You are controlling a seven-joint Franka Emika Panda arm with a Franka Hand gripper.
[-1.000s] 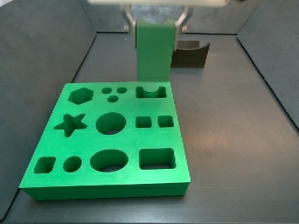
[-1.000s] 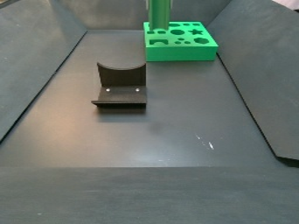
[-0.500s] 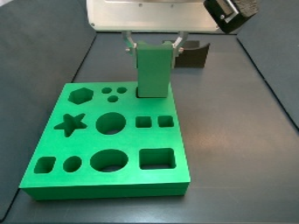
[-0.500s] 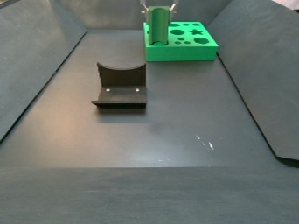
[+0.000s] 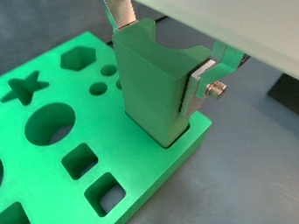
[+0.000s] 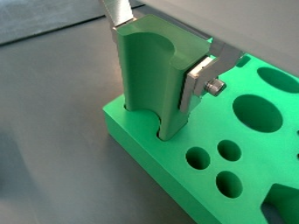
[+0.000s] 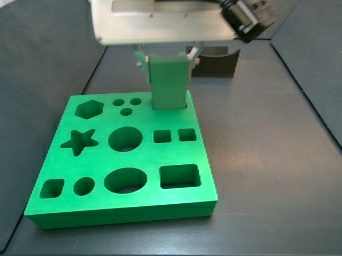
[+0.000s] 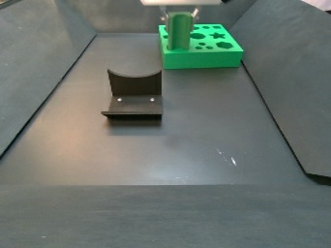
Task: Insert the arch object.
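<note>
Nearest us in a side view sits the fixture [image 8: 132, 95]. Farther back lies the green board [image 7: 80, 190]. At its near edge our gripper [image 5: 167, 63] pinches the arch object [image 5: 155, 92], a tall green piece with a curved groove, standing upright, its lower end in a hole.

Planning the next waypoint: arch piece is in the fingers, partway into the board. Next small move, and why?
Probably push straight down a little, fingers shut. The arch object stands upright in the gripper, its lower end already inside its hole at the green board's edge, much of it above the surface. It looks aligned, so no sideways correction.
</note>
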